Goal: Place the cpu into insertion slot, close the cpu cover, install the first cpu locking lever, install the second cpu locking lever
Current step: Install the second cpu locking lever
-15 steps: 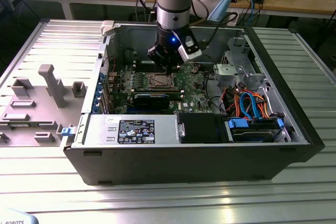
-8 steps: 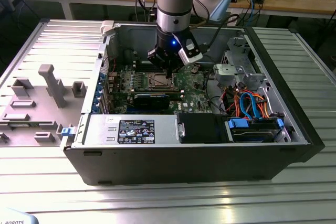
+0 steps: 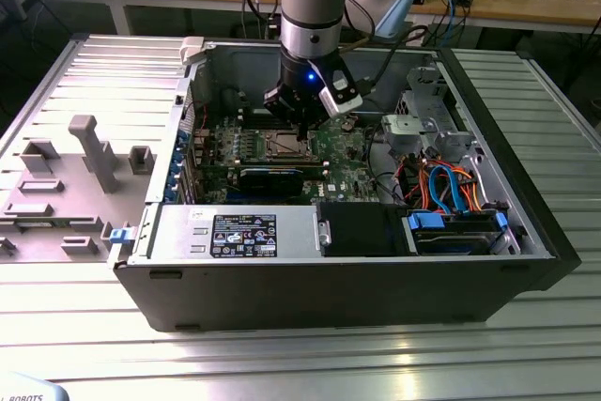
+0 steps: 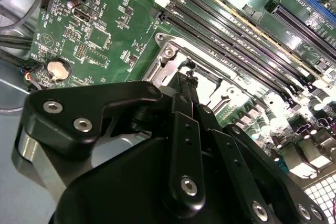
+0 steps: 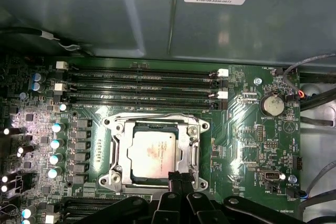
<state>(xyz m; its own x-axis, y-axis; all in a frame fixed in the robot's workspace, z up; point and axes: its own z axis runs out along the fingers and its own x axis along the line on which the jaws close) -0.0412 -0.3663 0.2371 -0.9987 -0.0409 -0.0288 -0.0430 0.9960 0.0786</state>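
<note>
The gripper (image 5: pixel 178 182) hangs low over the motherboard (image 5: pixel 247 145), its two fingers (image 4: pixel 184 124) pressed together with nothing between them, tips at the near edge of the insertion slot (image 5: pixel 155 153). In the second wrist view the closed fingertips meet the silvery socket frame right beside one of its corner screws.

Taking the insertion slot as the landmark: the cpu (image 5: pixel 156 155) already lies inside it, flat and square, its dull metal top showing through the central cutout. The cpu cover (image 5: pixel 191 148) lies down around the chip, framing it on all sides, so the first two steps look done. I judge the step in hand to be the first locking lever, with the fingertips working at the socket's edge; the lever itself is too thin to make out with certainty beside the frame.

Such a move calls for a small, steady push along the socket's side, keeping the tips off the chip's top.

Just beyond the insertion slot run the long memory slots (image 5: pixel 142 85), and farther still the grey case wall (image 5: pixel 105 14). In the exterior view the arm (image 3: pixel 315 16) reaches down into the open computer case (image 3: pixel 329 279).
</note>
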